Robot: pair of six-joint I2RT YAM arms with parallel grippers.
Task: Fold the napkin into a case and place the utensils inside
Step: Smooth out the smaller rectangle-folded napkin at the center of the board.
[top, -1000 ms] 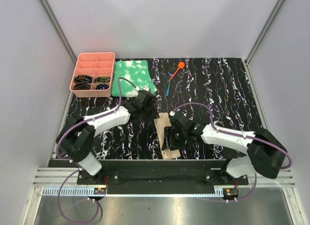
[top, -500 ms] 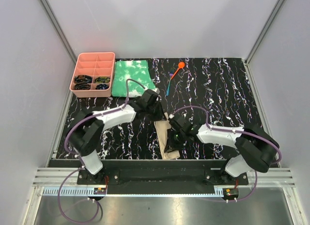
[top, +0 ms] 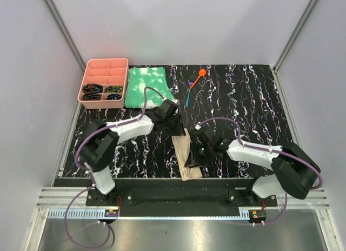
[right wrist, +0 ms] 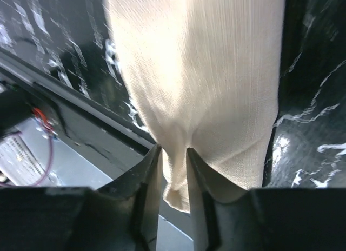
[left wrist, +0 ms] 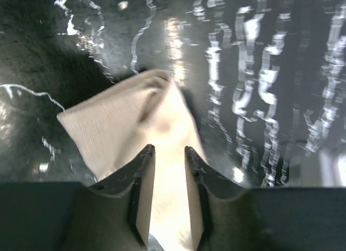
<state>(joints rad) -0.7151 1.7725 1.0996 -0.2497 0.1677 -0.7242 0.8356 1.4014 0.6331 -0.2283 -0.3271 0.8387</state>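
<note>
The tan napkin [top: 186,152] lies as a narrow folded strip near the table's front edge, between both arms. My left gripper [top: 177,127] is at its far end; in the left wrist view the napkin [left wrist: 127,118] fills the narrow gap between the fingers [left wrist: 141,175], so the gripper [left wrist: 166,152] is partly open over it. My right gripper [top: 193,157] pinches the near end; in the right wrist view the gripper [right wrist: 173,153] bunches the napkin [right wrist: 200,72]. The orange spoon [top: 200,74] and the blue utensil [top: 187,97] lie together at the back centre, apart from both grippers.
A pink compartment tray [top: 105,64] holding dark items stands at the back left. A green-and-white mottled cloth [top: 148,86] lies beside it. The table's front edge and metal rail [top: 173,192] run just beyond the napkin's near end, and the edge also shows in the right wrist view [right wrist: 81,102].
My left gripper has moved right and nearer, onto the napkin's far end. The right gripper has stayed on the near end. The napkin now looks narrower and more bunched.
</note>
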